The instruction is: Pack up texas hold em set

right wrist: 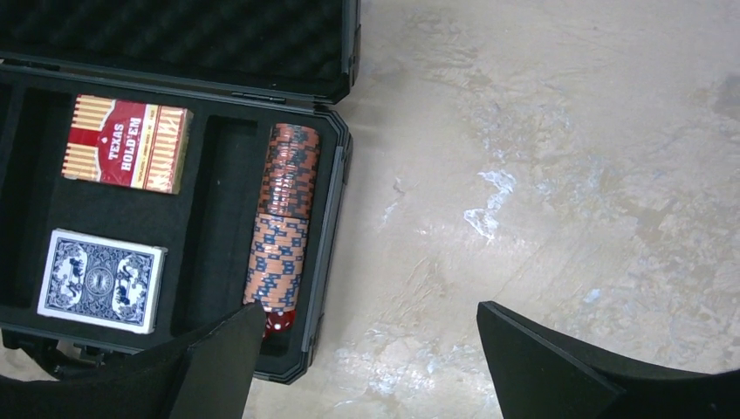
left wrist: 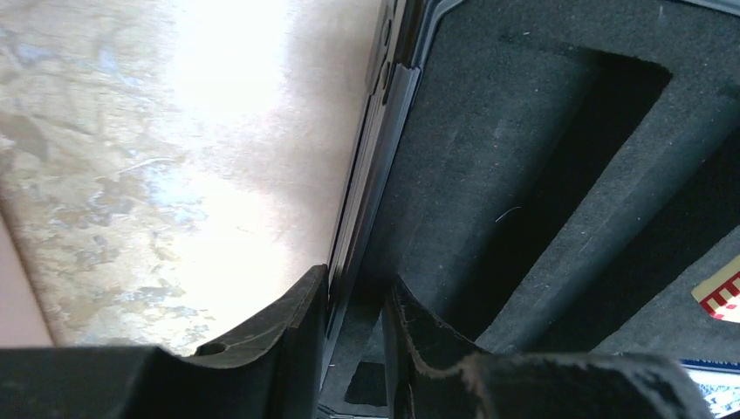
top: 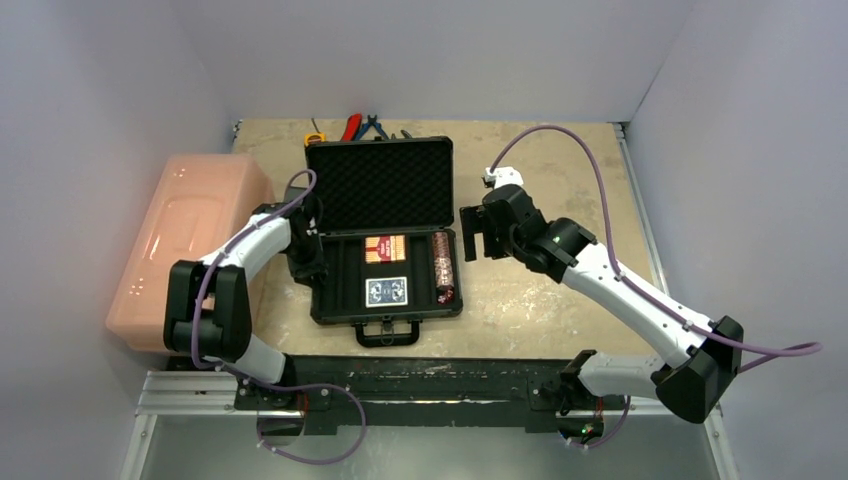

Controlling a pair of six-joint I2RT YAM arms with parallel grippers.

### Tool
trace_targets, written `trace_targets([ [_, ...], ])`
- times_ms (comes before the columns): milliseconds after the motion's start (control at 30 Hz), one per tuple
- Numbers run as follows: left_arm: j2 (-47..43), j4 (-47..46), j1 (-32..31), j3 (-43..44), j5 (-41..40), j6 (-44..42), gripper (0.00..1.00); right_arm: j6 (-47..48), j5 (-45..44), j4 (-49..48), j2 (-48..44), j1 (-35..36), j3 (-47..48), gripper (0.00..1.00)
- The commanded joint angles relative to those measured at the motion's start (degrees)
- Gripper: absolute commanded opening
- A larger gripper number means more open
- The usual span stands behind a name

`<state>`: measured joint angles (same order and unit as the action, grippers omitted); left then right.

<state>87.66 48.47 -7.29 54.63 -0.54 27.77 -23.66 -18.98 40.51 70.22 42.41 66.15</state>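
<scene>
Currently: large pink translucent plastic bin (top: 190,240) stands left of the work and is not part of the set. Black foam-lined briefcase-style case (top: 380,185) lies open mid-table, lid tipped back, handle toward the arm bases.

Left gripper (left wrist: 356,279) sits astride the case's left wall, jaws narrowly parted; cannot tell whether they press it. Right gripper (top: 470,232) hangs spread wide and empty just beside the case's right edge.

In the tray: red card deck (right wrist: 126,142) behind blue card deck (right wrist: 100,279), reddish chip roll (right wrist: 284,218) in the right slot, red dice (right wrist: 277,324) at its near end. A long foam slot (right wrist: 222,218) beside the roll is bare; no second roll seen.

Judgement: closing the lid looks next. Left should steady the base. Right should catch the lid's free edge and swing it over, first checking nothing stands proud.
</scene>
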Motion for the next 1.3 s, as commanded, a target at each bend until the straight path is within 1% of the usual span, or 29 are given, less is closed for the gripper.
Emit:
trace_targets([
  [0,1.9,-4.5,-2.3,0.3,9.3,5.8,0.24,-1.8,-2.9,1.2,-0.7,-0.5,-0.3,0.96],
  [433,3.5,-8.8,-9.4,3.9,13.9,18.6,0.23,-4.6,-6.1,3.4,-1.1,-1.5,-1.6,0.95],
  [533,5.3,-10.7,-11.3,4.8,16.1,21.0,0.22,-6.0,-7.8,4.7,-1.1,-2.3,-1.9,0.95],
  [667,7.4,-11.6,-13.7,7.1,17.4,22.0,0.22,-7.9,-8.8,6.4,-1.2,-5.2,-2.5,0.95],
  [767,8.0,-12.0,-14.8,8.3,17.9,22.6,0.22,-8.9,-7.8,6.8,-1.8,-8.2,-3.5,0.95],
  [933,8.3,-17.7,-15.3,8.2,21.4,27.1,0.22,-10.3,-6.6,7.2,-2.3,-12.3,-4.6,0.94],
  [1133,12.7,-19.9,-16.2,11.8,22.6,27.3,0.22,-10.7,-5.9,7.3,-2.4,-13.5,-4.5,0.94],
  [1267,12.3,-19.3,-16.2,12.1,22.1,25.8,0.22,-10.8,-6.2,7.6,-3.1,-13.6,-4.5,0.94],
])
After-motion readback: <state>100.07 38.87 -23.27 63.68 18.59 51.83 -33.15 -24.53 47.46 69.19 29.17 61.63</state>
